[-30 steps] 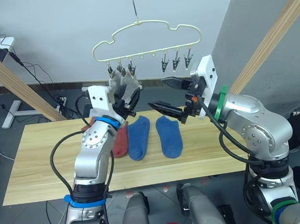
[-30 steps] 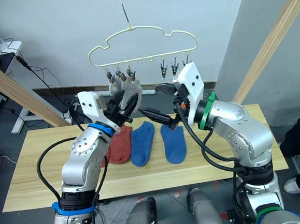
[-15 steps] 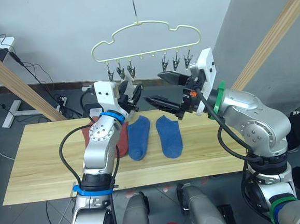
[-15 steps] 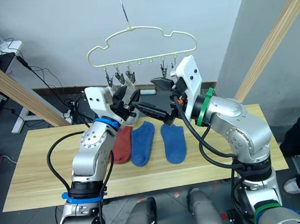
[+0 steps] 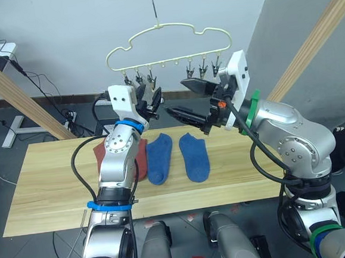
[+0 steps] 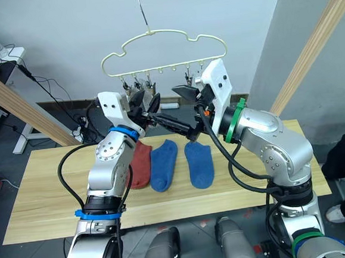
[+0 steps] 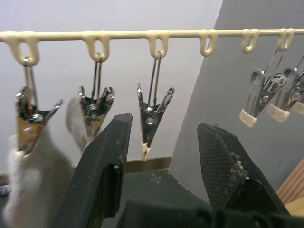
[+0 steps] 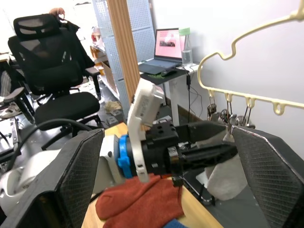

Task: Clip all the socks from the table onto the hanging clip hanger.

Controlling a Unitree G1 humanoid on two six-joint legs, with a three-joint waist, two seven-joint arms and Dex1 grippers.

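Grey socks (image 7: 28, 190) clipped on clip hanger (image 5: 169, 45); 2 rust-red socks (image 6: 140, 164), 2 blue socks (image 6: 163, 164) flat on table (image 5: 46, 193).

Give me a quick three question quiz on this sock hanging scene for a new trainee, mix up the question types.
1. True or false: both blue socks lie on the table.
2. What colour are the socks already clipped to the clip hanger? A) rust-red B) light grey C) blue
3. Fill in: the left gripper is raised up to the hanger's clips with its fingers ____.

Key: 1 true. 2 B. 3 open; the right gripper is open too.
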